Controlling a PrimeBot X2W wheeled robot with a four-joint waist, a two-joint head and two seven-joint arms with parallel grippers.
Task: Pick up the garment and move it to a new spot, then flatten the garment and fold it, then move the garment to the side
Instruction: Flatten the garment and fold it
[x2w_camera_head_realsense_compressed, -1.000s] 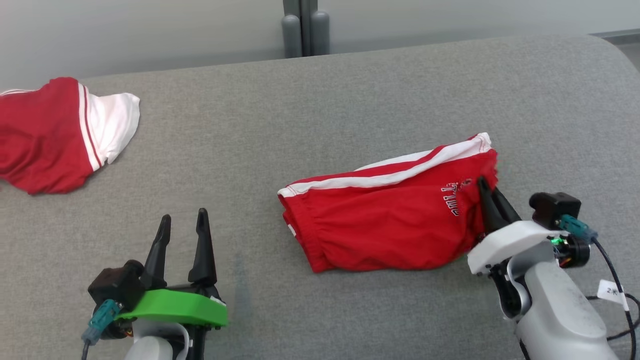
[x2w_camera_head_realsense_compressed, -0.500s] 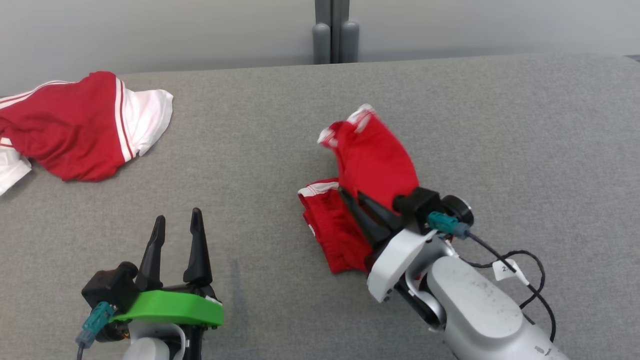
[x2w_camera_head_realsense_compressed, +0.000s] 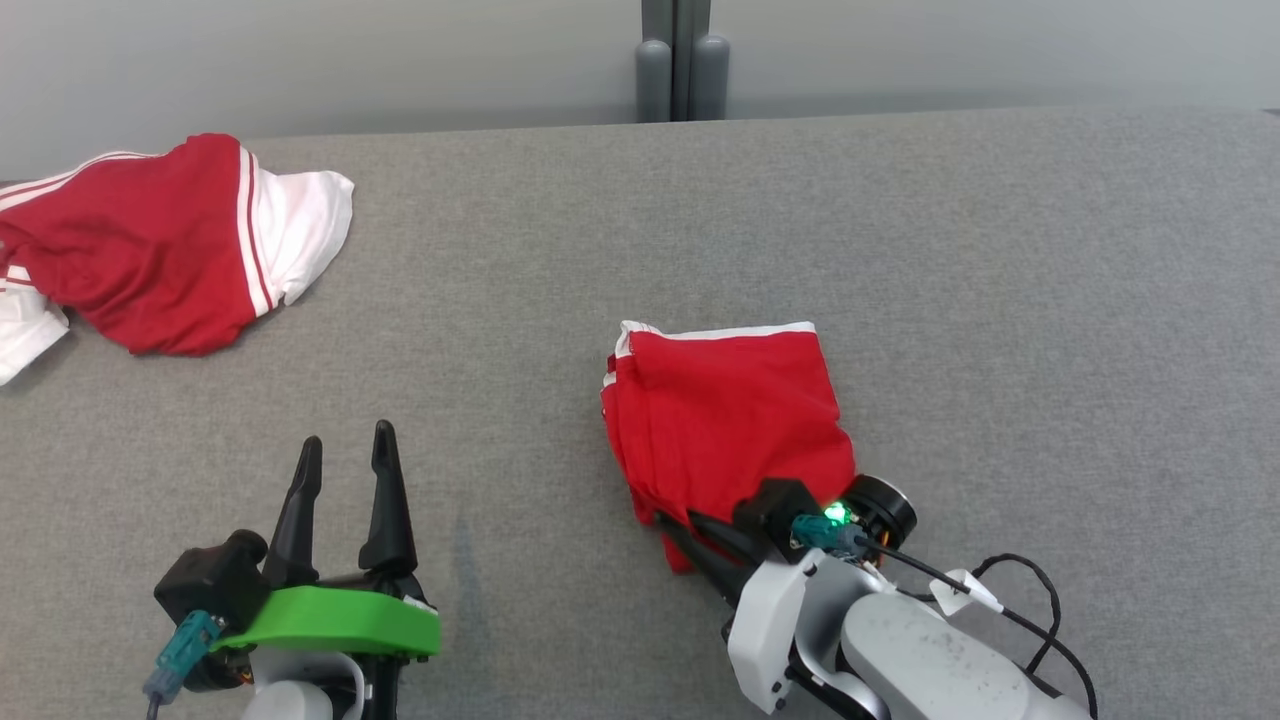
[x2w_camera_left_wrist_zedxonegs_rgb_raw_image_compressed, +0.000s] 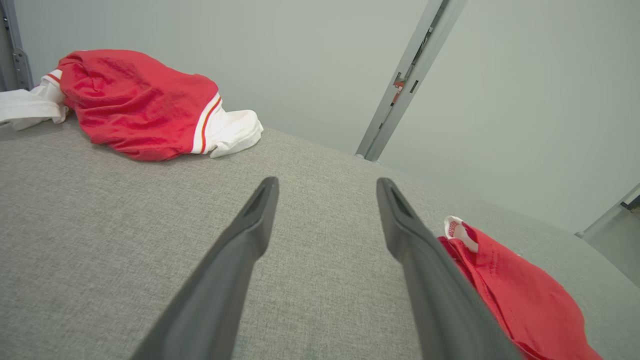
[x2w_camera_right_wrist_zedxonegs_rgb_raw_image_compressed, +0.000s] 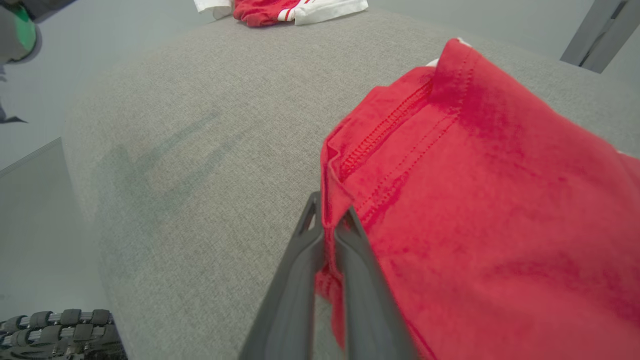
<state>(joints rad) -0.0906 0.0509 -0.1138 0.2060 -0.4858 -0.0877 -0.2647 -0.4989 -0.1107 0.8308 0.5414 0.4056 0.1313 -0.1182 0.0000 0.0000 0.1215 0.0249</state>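
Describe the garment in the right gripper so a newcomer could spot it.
On the grey fabric surface, look right of centre. The folded red shorts lie there, a corner pinched in the right gripper. Unlike the crumpled red-and-white heap at far left, they are a neat, nearly all-red block.

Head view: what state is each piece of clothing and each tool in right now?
red garment: folded over, lying on the grey surface, near corner pinched.
right tool: shut on the red garment's corner.
left tool: open, empty, apart from both pieces of clothing.
red and white clothing: crumpled, lying at the far left, untouched.
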